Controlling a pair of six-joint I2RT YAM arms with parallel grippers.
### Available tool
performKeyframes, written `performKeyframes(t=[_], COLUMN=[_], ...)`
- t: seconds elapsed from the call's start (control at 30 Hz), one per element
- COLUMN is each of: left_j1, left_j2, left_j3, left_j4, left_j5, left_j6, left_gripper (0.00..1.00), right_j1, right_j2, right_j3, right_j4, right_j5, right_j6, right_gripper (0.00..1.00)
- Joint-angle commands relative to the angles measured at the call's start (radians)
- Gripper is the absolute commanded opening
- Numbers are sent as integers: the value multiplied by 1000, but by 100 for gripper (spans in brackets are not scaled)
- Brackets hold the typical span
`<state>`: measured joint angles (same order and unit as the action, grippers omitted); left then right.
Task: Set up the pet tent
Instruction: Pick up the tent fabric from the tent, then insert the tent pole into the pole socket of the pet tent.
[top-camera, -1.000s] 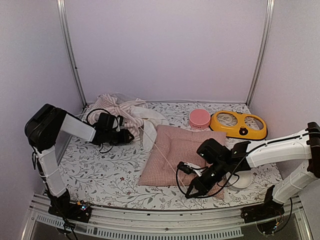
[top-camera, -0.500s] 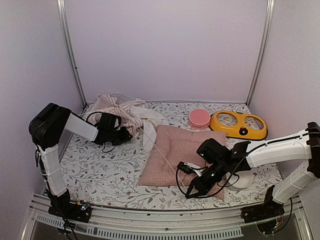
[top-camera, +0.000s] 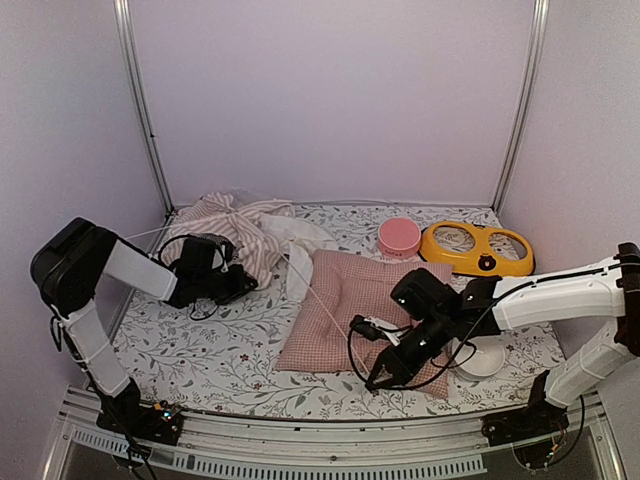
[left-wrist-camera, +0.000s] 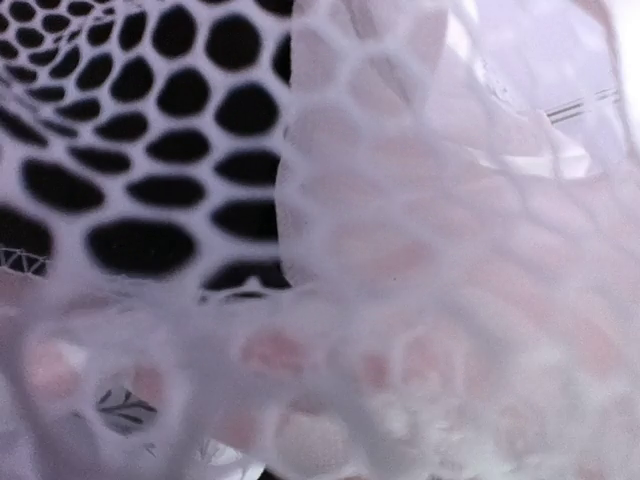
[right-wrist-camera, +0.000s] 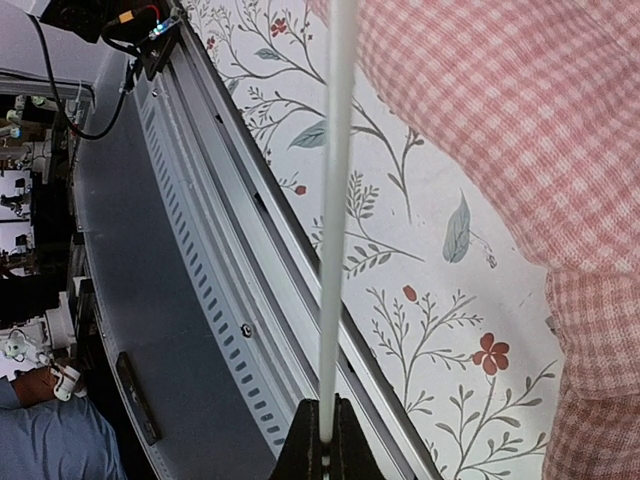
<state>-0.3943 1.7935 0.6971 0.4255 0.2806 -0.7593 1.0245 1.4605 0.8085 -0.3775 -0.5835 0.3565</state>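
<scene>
The pet tent (top-camera: 240, 225) lies crumpled, pink-and-white striped, at the back left of the table. My left gripper (top-camera: 240, 283) sits at its near edge, shut on the fabric. In the left wrist view the tent's white sheer cloth (left-wrist-camera: 420, 250) and black mesh window (left-wrist-camera: 150, 150) fill the frame and hide the fingers. A thin white pole (top-camera: 320, 300) runs from the tent across the cushion to my right gripper (top-camera: 380, 378). In the right wrist view that gripper (right-wrist-camera: 325, 445) is shut on the pole's (right-wrist-camera: 335, 200) end, above the table's front edge.
A pink checked cushion (top-camera: 365, 300) lies mid-table under the pole. A pink bowl (top-camera: 399, 237) and a yellow double feeder (top-camera: 476, 250) stand at the back right. A white dish (top-camera: 482, 362) sits beside the right arm. The slotted metal rail (right-wrist-camera: 200, 300) borders the near edge.
My left gripper has shut on the tent fabric, and its arm has drawn back toward the left and nearer. The right gripper, still shut on the pole, has shifted slightly.
</scene>
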Motion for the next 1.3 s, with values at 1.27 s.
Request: performKeyframes(t=[1.27], left_j1=[-545], left_j2=[-892], left_j3=[-473], left_j4=[98], left_j5=[-165], left_j6=[-57], left_gripper=[0], right_j1=[44], right_j2=[135], right_j3=[290], right_j4=[281], right_j5=[-23], right_j6=[115], right_gripper=[0])
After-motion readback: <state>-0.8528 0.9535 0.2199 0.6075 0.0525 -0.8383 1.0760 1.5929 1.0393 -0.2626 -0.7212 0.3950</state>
